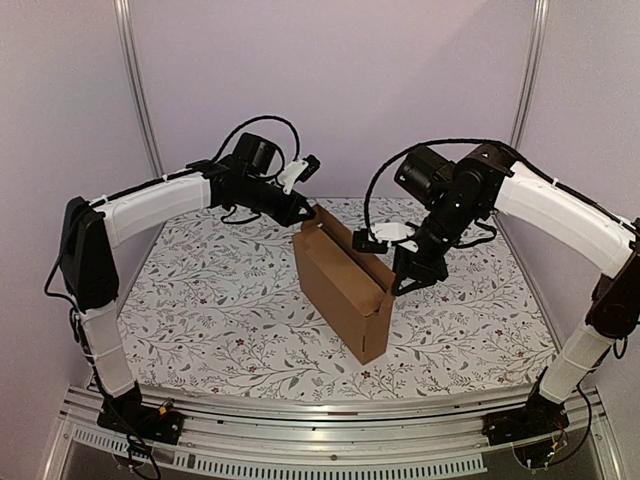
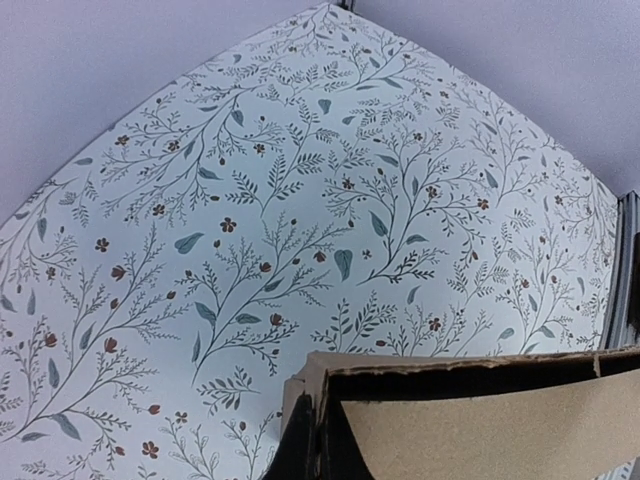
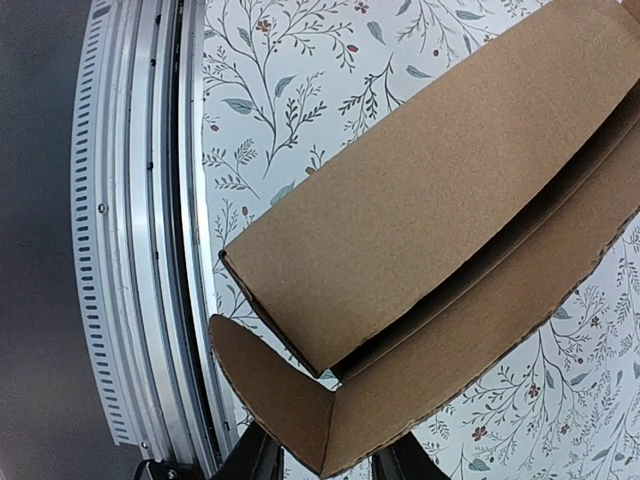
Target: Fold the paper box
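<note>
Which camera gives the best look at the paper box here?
Top external: the whole paper box shows, standing on the table. The right wrist view shows it close up but cut off at the frame edges. The left wrist view catches only a cardboard edge at the bottom of the frame.

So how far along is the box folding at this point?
Partly done: the paper box already stands as a narrow upright shell on the floral table, long walls raised. In hand: the left pincer, shut, sits at its far top corner, while the right pincer straddles the edge by a loose end flap; whether it clamps is unclear. Left: the top is open and that end flap is untucked.
</note>
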